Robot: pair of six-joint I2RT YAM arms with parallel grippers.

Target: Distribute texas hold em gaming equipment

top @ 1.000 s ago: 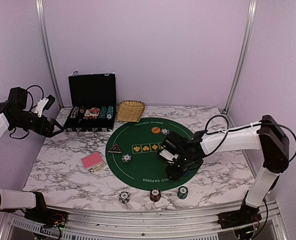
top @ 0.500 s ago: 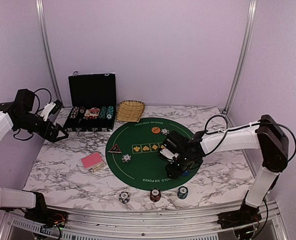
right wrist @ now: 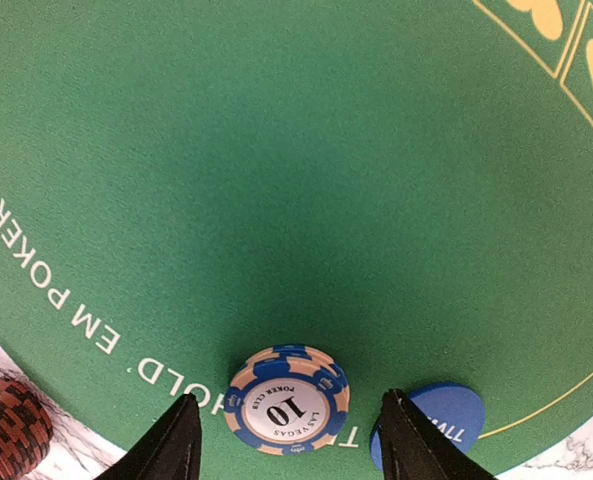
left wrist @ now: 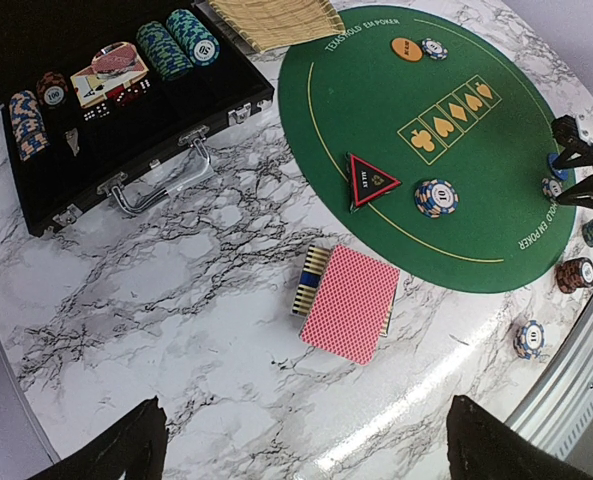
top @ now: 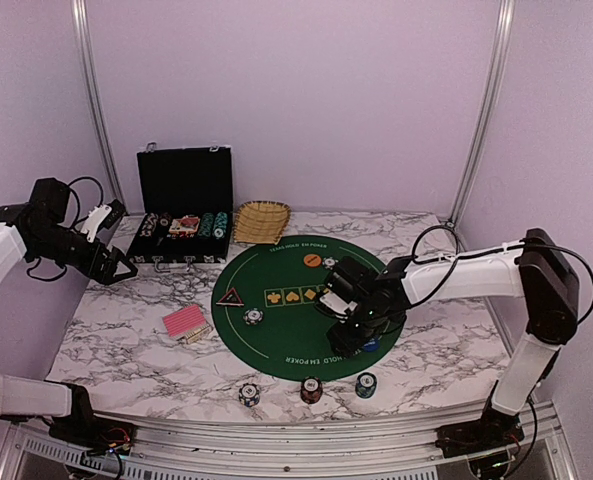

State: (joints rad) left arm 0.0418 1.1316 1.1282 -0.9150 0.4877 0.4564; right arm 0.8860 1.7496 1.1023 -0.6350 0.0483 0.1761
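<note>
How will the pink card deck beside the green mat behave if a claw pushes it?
The deck looks like neatly stacked cards, so it would probably slide whole rather than fan out. The marble table looks glossy, so it may slip easily. It lies flat and thin, so pinching it looks hard.

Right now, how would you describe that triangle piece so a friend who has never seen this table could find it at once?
Start at the round green mat. Near its left edge, beside a blue-and-white striped chip, lies the triangle. It is the only three-cornered piece, black with a red border; its neighbours on the mat are round.
</note>
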